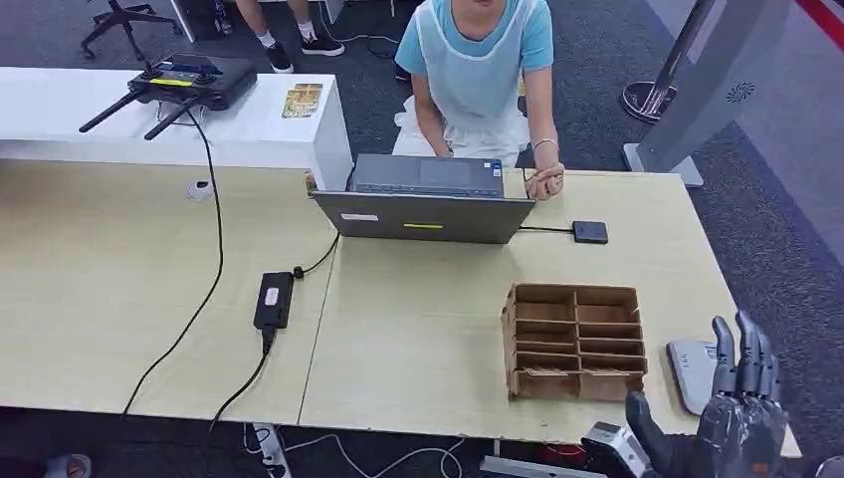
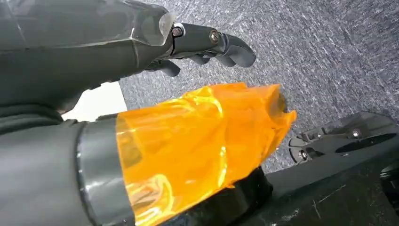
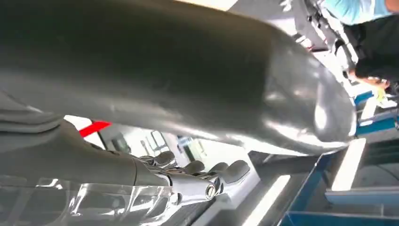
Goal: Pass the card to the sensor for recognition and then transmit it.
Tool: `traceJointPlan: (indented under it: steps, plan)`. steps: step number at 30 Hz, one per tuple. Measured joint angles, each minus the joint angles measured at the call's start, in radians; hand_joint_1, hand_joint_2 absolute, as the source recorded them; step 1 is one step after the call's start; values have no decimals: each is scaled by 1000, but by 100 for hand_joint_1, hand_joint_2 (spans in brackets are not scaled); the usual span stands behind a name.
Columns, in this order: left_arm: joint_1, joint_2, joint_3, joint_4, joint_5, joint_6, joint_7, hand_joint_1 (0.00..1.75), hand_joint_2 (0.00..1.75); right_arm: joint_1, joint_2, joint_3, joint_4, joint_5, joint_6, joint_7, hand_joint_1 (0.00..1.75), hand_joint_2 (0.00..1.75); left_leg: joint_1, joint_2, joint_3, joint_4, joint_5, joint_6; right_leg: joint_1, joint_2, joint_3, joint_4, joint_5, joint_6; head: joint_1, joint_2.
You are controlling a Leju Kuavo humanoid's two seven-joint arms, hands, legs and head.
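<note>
My right hand (image 1: pixel 741 403) is raised at the table's near right corner, fingers upright and apart, holding nothing. In the right wrist view its dark fingers (image 3: pixel 207 174) stretch out bare under the thick grey thumb. Just beyond it a flat grey device (image 1: pixel 690 373) lies on the table, partly hidden by the hand. A brown cardboard slot rack (image 1: pixel 575 342) stands to its left. A small black box (image 1: pixel 589 231) sits wired to the laptop. I cannot make out a card. My left hand (image 2: pixel 207 44) hangs over grey carpet, fingers loosely extended and holding nothing.
A grey laptop (image 1: pixel 426 204) stands mid-table with a person (image 1: pixel 478 70) seated behind it, one hand (image 1: pixel 545 179) on the table. A black power brick (image 1: pixel 273 299) and cables lie to the left. A white counter (image 1: pixel 249 124) carries a black controller (image 1: pixel 184 85).
</note>
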Motion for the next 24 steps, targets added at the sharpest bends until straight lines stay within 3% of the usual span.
traceJointPlan:
  steps: [3,15,24]
  plan:
    - [-1,0,0,0,-7,-1,0,0,0,-8,-31,26,15,-54,0,31,0,175,0,0,0,0,0,0,0,0,0,0,0,0,0,0]
    - [-4,0,0,0,-45,-18,0,0,0,-17,-129,70,60,-56,6,114,0,175,0,0,0,0,0,0,0,0,0,0,0,0,0,0]
    - [-7,0,0,0,-74,-27,0,0,0,-26,-242,127,82,-189,95,134,0,175,0,0,0,0,0,0,0,0,0,0,0,0,0,0]
